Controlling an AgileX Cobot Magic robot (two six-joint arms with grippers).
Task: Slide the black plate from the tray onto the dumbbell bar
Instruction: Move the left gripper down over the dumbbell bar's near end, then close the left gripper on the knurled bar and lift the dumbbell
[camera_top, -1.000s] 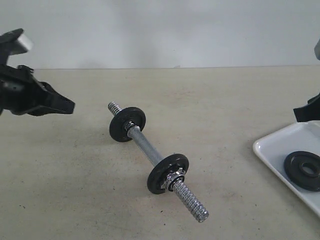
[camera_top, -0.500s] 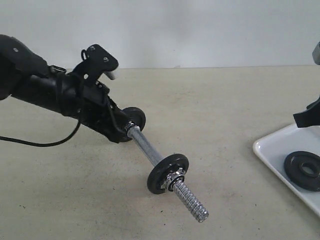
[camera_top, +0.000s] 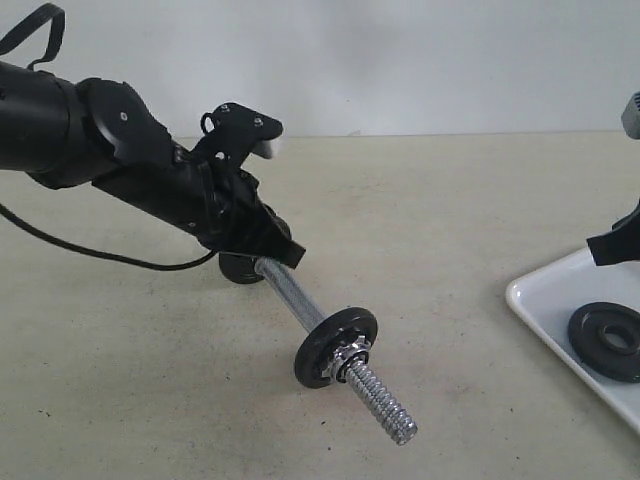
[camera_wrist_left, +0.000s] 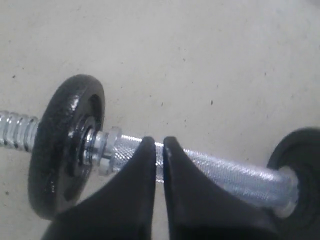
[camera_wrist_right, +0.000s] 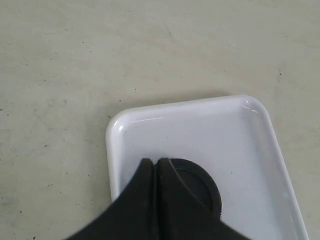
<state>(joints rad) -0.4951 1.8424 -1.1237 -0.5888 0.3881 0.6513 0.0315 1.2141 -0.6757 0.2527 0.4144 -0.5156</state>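
The dumbbell bar (camera_top: 300, 305) lies on the table with one black disc (camera_top: 335, 347) and a star nut near its front threaded end. A second disc (camera_top: 232, 270) sits at the far end, mostly hidden by my left arm. My left gripper (camera_top: 290, 256) is shut, its tips (camera_wrist_left: 158, 144) just over the knurled middle next to that disc (camera_wrist_left: 65, 145), holding nothing. The black plate (camera_top: 607, 341) lies flat in the white tray (camera_top: 545, 300) at the right. My right gripper (camera_wrist_right: 156, 163) is shut and hangs over the plate (camera_wrist_right: 202, 182), partly hiding it.
The tray's rim (camera_wrist_right: 172, 107) lies close in front of the right fingertips. A black cable (camera_top: 110, 258) trails from the left arm across the table. A pale wall stands behind the table's back edge.
My left arm has swung in from the left edge to the bar's far disc and now covers most of it. The bar, the plate and the right gripper have hardly moved.
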